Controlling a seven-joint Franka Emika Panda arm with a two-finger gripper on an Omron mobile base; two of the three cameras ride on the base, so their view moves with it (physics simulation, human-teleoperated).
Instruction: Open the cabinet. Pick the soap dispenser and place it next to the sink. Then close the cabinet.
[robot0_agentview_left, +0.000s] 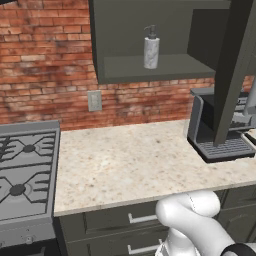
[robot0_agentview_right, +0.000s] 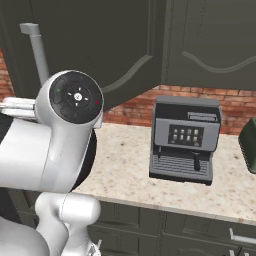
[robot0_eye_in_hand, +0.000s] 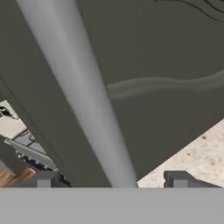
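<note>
The cabinet (robot0_agentview_left: 165, 67) stands open, its arched-panel door (robot0_agentview_left: 234, 70) swung out edge-on over the counter. On its shelf the soap dispenser (robot0_agentview_left: 151, 47) stands upright, speckled grey with a dark pump. In the hand view the door's silver bar handle (robot0_eye_in_hand: 78, 87) runs diagonally, very close. My gripper (robot0_eye_in_hand: 111, 179) is open, one fingertip (robot0_eye_in_hand: 43, 179) on each side of the bar with gaps between them and it. The handle (robot0_agentview_right: 39, 52) and the door (robot0_agentview_right: 115, 45) also appear in the right base view, behind my arm. The sink is out of view.
A grey coffee machine (robot0_agentview_left: 220, 135) sits on the speckled counter (robot0_agentview_left: 135, 160) under the open door. A stove (robot0_agentview_left: 25, 170) lies at the left, and an outlet (robot0_agentview_left: 94, 101) is on the brick wall. Drawers (robot0_agentview_left: 142, 218) run below the counter's front edge.
</note>
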